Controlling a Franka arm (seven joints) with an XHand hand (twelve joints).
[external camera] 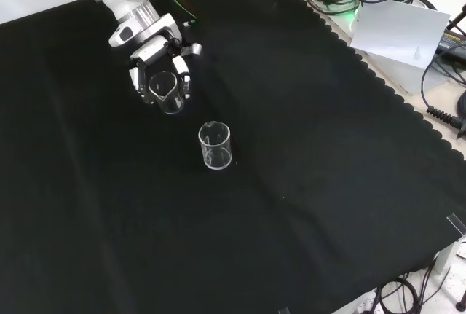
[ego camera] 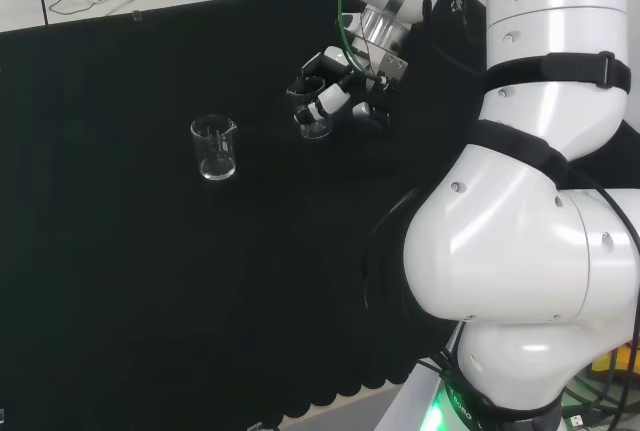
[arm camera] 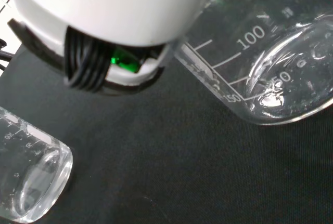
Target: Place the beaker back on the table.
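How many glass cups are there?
2. One beaker is in the hand, its fingers curled round it. The other beaker stands alone on the cloth, below and right of the hand in the front view. Clear glass is hard to spot, so more could be hidden.

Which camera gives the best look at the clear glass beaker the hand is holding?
The front view: the clear glass beaker shows whole, fingers of the black and white hand curled round it. The head view has it mostly hidden by fingers; the wrist view shows its base and wall.
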